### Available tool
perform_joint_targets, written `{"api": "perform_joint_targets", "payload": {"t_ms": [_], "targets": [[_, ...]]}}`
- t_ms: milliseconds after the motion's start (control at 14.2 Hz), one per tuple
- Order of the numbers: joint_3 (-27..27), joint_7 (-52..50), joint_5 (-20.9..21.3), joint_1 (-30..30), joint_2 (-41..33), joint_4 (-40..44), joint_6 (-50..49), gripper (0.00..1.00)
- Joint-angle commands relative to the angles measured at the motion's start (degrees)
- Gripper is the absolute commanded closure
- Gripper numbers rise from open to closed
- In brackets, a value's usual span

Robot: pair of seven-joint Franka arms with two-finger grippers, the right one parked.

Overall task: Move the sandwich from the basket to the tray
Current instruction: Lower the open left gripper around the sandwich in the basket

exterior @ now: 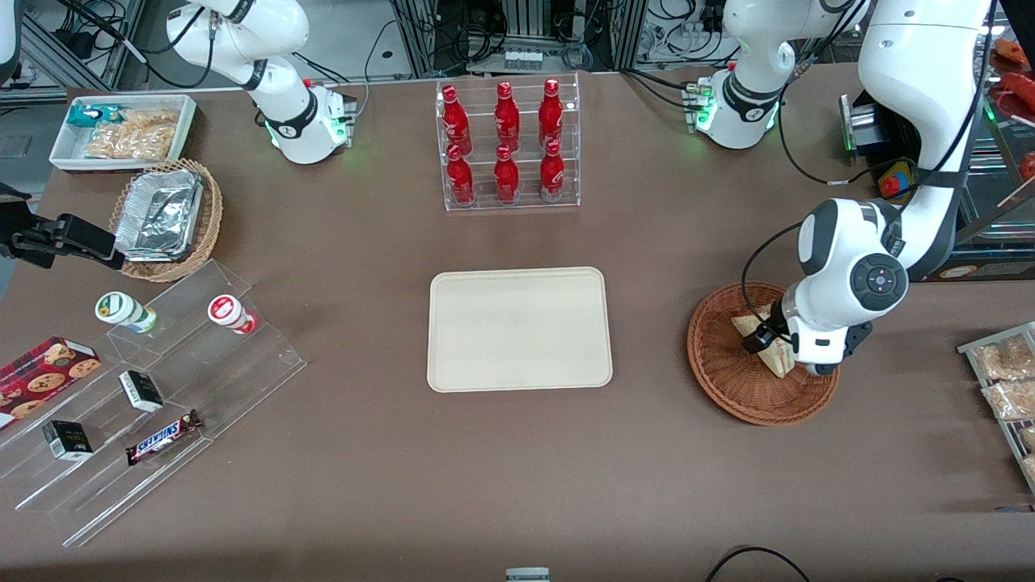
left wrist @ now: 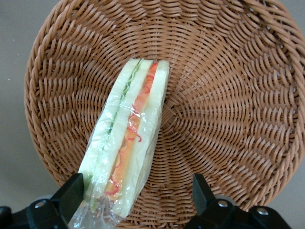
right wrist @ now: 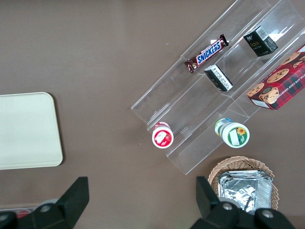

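The clear-wrapped triangular sandwich [left wrist: 126,143] of pale bread with red and green filling is found lying in the round reddish-brown woven wicker basket [exterior: 728,376], toward the working arm's end of the brown bench [exterior: 364,242]. The left arm's hand [left wrist: 136,195] is held above the basket, spread wide and not clenched; neither finger [left wrist: 71,193] is seen touching the wrapper. The flat beige rectangular tray [exterior: 519,329] is set well apart.
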Motion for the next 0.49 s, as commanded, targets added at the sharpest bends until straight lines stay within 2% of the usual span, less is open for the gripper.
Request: {"api": "perform_joint_targets", "payload": {"t_ms": [0,423], "targets": [[-0.16,-3.23,0.88,0.01,-0.11,1.75,0.17,0.0],[0.1,-2.97,1.06,0.09,-0.19,4.15,-3.09,0.0]]}}
